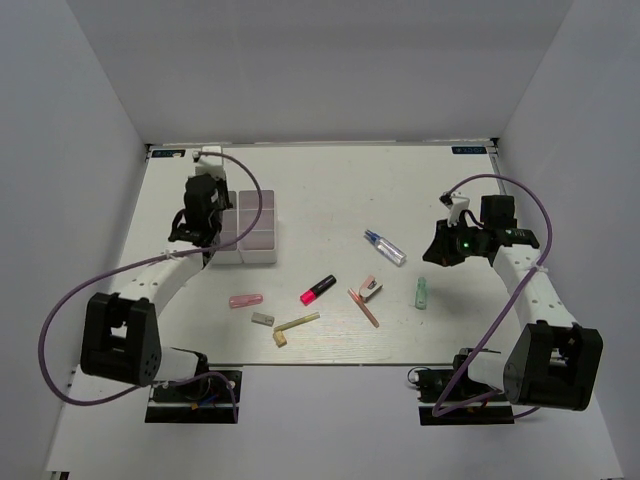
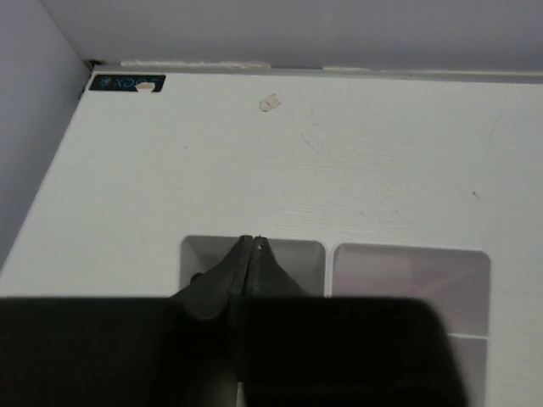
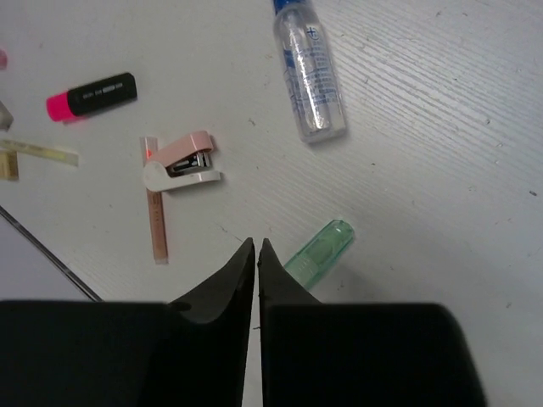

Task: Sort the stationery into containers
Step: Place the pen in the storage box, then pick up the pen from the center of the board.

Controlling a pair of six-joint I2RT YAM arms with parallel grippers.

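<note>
Green tube (image 3: pixel 321 250) lay just right of R gripper (image 3: pixel 257 244), the nearer one, in wrist view; axis diagonal; jaws a narrow slit, empty.

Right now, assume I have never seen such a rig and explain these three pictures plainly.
Two robot arms stand at a white table, each ending in a two-finger gripper. One picture looks down from above; the other two come from cameras on the wrists. The left gripper hovers over a compartment of the white organizer box; the right gripper hangs near a pale green tube. Loose on the table lie a clear blue-capped tube, a pink highlighter, a small pink stapler across a pink stick, a yellowish stick, a grey block and a pink pen. Both grippers look closed and hold nothing.
</note>
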